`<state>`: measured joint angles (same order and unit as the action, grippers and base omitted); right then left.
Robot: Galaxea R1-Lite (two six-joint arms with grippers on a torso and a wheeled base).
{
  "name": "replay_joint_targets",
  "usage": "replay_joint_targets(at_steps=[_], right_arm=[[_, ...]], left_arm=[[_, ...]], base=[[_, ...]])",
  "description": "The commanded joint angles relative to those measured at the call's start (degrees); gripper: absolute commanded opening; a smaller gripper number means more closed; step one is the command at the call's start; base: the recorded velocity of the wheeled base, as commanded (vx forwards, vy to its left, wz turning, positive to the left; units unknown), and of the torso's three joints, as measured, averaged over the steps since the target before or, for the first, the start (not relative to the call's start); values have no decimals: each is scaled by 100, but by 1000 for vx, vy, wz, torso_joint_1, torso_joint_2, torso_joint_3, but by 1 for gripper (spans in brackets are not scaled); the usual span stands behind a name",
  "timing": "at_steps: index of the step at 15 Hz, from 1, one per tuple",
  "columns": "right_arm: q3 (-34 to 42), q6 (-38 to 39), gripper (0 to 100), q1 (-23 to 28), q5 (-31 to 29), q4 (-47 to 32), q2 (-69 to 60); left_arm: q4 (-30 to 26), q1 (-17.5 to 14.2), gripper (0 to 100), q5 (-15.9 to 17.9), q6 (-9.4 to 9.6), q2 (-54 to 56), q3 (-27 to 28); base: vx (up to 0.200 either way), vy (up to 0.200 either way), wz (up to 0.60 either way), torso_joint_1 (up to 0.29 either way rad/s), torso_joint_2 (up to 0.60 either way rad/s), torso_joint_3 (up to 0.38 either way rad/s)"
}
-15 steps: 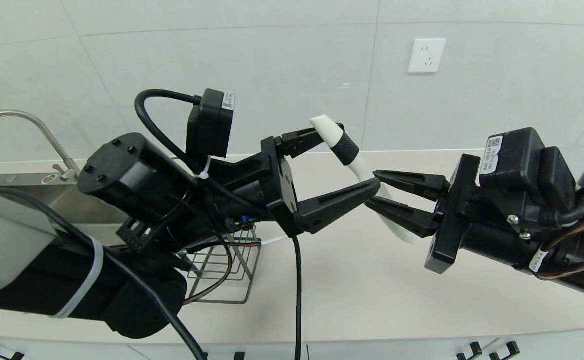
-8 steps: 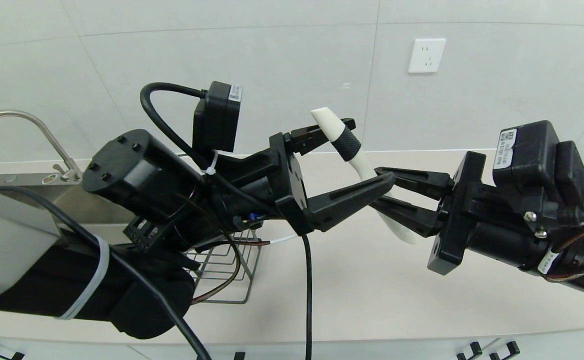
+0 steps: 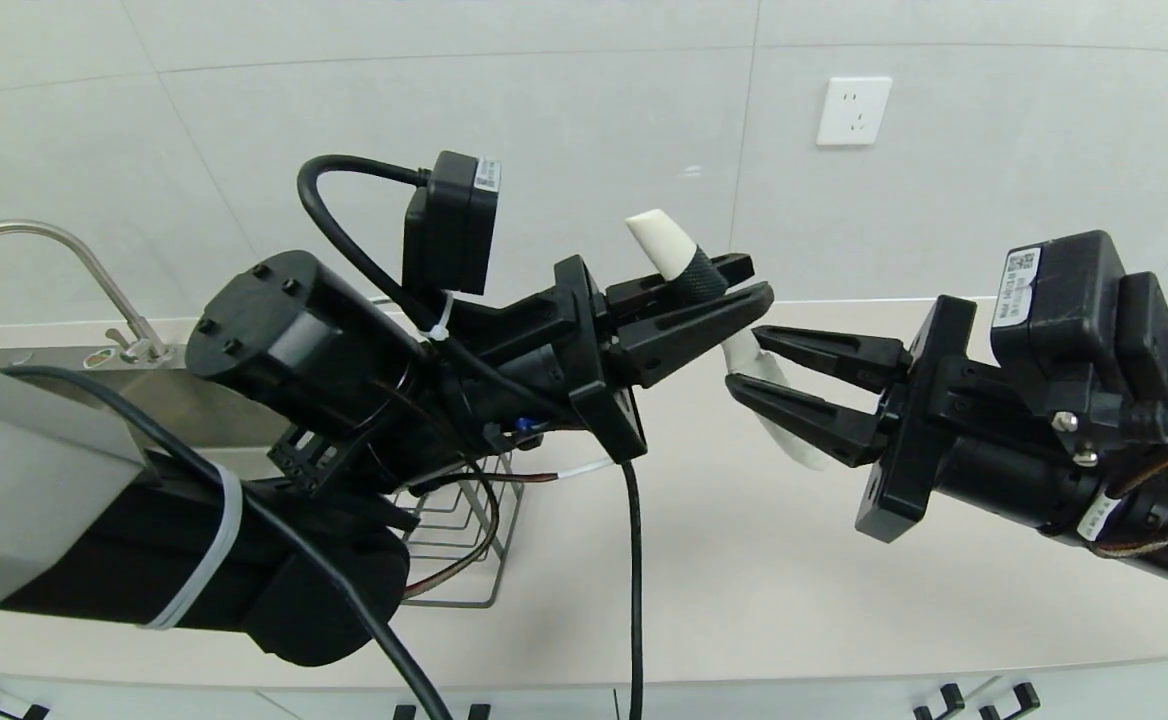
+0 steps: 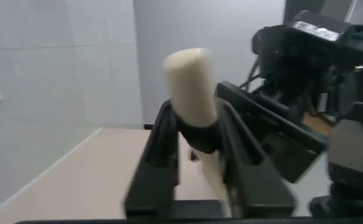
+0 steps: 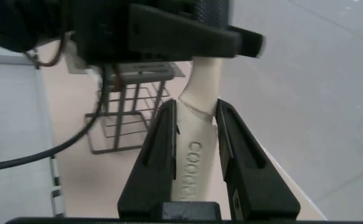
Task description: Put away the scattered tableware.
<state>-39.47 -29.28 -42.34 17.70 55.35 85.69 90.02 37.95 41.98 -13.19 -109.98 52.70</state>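
utensil point(image 3: 656, 232) lower end: in view below right claw point(image 3: 744, 357) | wire rack point(image 3: 464, 560): partly hidden by the arm behind left claw point(image 3: 754, 280) | utensil kind: cannot tell

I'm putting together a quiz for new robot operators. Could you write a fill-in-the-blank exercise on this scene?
The left gripper is shut on the utensil at its ___ band. The wire rack stands on the counter beneath the robot's ___ arm. The faucet curves over a steel ___. High on the tiled wall is a white ___.
Missing words: black; left; sink; socket.
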Motion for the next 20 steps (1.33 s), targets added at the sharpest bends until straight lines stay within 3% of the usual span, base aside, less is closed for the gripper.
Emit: replay_joint_targets(at_steps=[1, 3, 6, 7, 9, 10, 11, 12, 14, 15, 16, 18, 20], right_arm=[[-52, 1, 100, -3, 32, -6, 9], [10, 1, 100, -29, 32, -24, 18], [581, 160, 100, -38, -39, 11, -202], [783, 467, 100, -38, -294, 29, -413], [1267, 1636, 100, -29, -970, 161, -922], [1706, 2410, 0, -11, -1304, 161, -1379], [1838, 2621, 0, 15, -1401, 143, -1546], [2356, 3165, 0, 375, -1550, 117, -2249], [2462, 3245, 0, 1421, -1331, 99, -2935], [2453, 3245, 0, 1474, -1313, 99, -2953], [2550, 3192, 0, 2520, -1014, 99, -3348], [3174, 3016, 0, 2845, -900, 73, -4297], [3947, 2823, 0, 3329, -619, -129, -5378]], left_arm=[[-2, 11, 0, -32, 1, 47, 3], [-2, 55, 0, -182, -26, 74, -23], [-2, 46, 0, -771, -70, 109, -76], [-2, 11, 0, -1052, -61, 117, -164], [-133, -174, 0, -1166, -43, 328, -471], [-529, -358, 0, -1166, 1, 627, -752], [-670, -420, 0, -1166, 27, 759, -858], [-1285, -719, 0, -1166, 220, 1286, -1113], [-1944, -991, 0, -1166, 493, 1743, -1148], [-1970, -1000, 0, -1166, 502, 1752, -1157], [-2234, -1211, 0, -1201, 862, 1867, -1315], [-2234, -1369, 0, -1210, 1381, 1884, -1649], [-2234, -1439, 0, -1201, 1591, 1981, -1614]], base=[[0, 0, 0, 0, 0, 0], [0, 0, 0, 0, 0, 0], [0, 0, 0, 0, 0, 0], [0, 0, 0, 0, 0, 0], [0, 0, 0, 0, 0, 0], [0, 0, 0, 0, 0, 0], [0, 0, 0, 0, 0, 0], [0, 0, 0, 0, 0, 0], [0, 0, 0, 0, 0, 0], [0, 0, 0, 0, 0, 0], [0, 0, 0, 0, 0, 0], [0, 0, 0, 0, 0, 0], [0, 0, 0, 0, 0, 0]])
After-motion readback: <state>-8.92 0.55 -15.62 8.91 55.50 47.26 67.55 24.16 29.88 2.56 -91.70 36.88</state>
